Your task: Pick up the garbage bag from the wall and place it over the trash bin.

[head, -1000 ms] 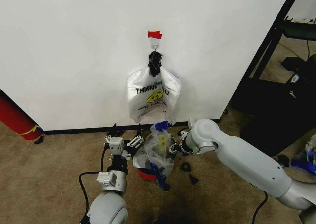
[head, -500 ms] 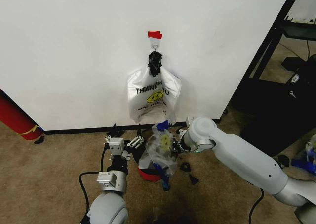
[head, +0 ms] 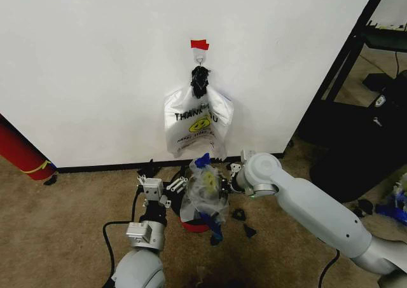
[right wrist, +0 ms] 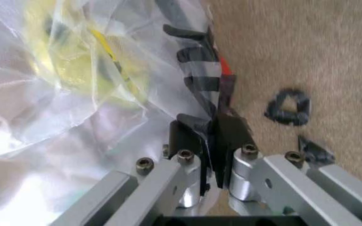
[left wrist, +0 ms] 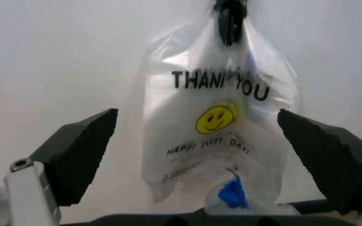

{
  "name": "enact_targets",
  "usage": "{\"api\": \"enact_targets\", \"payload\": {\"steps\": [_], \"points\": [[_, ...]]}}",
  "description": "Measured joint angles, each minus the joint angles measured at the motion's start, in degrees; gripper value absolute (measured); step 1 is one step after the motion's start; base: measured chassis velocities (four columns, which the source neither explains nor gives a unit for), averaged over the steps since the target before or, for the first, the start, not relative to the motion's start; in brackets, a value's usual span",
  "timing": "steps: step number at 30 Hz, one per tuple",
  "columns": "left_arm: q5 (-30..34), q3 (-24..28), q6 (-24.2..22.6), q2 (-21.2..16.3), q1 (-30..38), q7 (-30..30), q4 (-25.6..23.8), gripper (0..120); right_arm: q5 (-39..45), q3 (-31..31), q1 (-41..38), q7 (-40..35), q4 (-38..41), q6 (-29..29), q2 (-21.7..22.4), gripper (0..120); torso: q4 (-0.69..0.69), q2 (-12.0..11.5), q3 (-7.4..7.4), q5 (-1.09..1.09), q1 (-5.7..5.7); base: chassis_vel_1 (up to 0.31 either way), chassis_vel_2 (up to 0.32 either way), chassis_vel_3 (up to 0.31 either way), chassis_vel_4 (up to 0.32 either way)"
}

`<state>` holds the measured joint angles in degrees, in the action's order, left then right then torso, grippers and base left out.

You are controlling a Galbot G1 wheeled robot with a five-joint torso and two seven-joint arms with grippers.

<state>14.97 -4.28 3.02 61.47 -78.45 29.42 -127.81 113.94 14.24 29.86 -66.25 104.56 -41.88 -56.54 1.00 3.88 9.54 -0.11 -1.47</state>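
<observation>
Right gripper [right wrist: 210,141], fingers pinching the garbage bag [head: 205,196], has lifted it slightly

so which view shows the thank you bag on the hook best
The left wrist view: the translucent white "THANK YOU" plastic bag hangs centred, print legible, between the open left tool's fingers. The head view shows it small on the white wall.

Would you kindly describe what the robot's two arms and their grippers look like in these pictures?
Both arms are smooth, rounded pale-grey shells. The right arm has a thick round joint with a small green light. The left arm carries boxy silver metal brackets and a black cable looping beside it. The left gripper has dark, wedge-shaped fingers. The right gripper has black pads on silver metal bars with hex bolts.
</observation>
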Motion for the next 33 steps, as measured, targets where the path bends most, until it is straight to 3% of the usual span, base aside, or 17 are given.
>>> {"api": "enact_targets", "payload": {"steps": [9,12,15,17,18,21,24,26,27,33], "points": [[13.47,0.94,-8.21,-7.39,3.52,0.26,-7.17,100,-2.29,-10.2,6.3,3.78,9.24,0.03,4.76,0,-0.01,-0.01,0.0,0.0,0.0,0.0,0.0,0.0,0.0],[17.32,1.15,-9.01,-9.43,4.81,-0.42,-8.56,100,-4.26,-13.31,9.28,5.88,11.45,0.03,6.03,0,-0.01,-0.01,0.0,0.0,0.0,0.0,0.0,0.0,0.0],[24.58,1.62,-9.1,-11.44,7.18,-1.76,-10.06,100,-9.0,-18.53,15.15,10.94,14.23,0.03,7.55,0,-0.02,-0.01,0.0,0.0,0.0,0.0,0.0,0.0,0.0],[33.35,2.69,-9.49,-13.23,10.96,-1.87,-10.91,98,-17.72,-22.29,21.49,17.87,16.64,0.02,8.89,0,0.04,-0.01,0.0,0.02,0.0,0.0,0.0,0.0,0.0],[33.35,2.69,-9.49,-13.23,10.96,-1.87,-10.91,98,-17.72,-22.29,21.49,17.87,16.64,0.02,8.89,0,0.04,-0.01,0.0,0.02,0.0,0.0,0.0,0.0,0.0],[42.51,3.91,-10.48,-15.08,16.59,-1.87,-10.96,97,-23.35,-24.07,24.57,21.73,17.83,0.02,8.51,0,0.05,-0.01,0.0,-0.01,0.0,0.0,0.0,0.0,0.0],[49.83,5.14,-13.18,-15.93,21.46,-1.68,-10.9,96,-27.21,-24.02,24.73,25.07,17.71,0.02,6.65,0,-0.06,-0.01,0.0,0.02,0.0,0.0,0.0,0.0,0.0],[51.98,6.25,-14.26,-16.04,23.42,-1.26,-10.44,96,-28.19,-24.07,24.83,25.66,17.76,0.03,6.16,0,-0.06,-0.01,0.0,0.0,0.0,0.0,0.0,0.0,0.0],[55.11,8.46,-16.88,-16.31,27.35,-0.4,-8.72,95,-31.43,-24.27,25.26,27.29,18.09,0.03,5.0,0,0.03,-0.01,0.0,-0.01,0.0,0.0,0.0,0.0,0.0],[56.41,9.8,-19.51,-16.73,30.73,-0.16,-5.2,92,-37.03,-23.87,25.61,30.89,18.28,0.03,3.24,0,-0.02,-0.01,0.0,-0.01,0.0,0.0,0.0,0.0,0.0]]}}
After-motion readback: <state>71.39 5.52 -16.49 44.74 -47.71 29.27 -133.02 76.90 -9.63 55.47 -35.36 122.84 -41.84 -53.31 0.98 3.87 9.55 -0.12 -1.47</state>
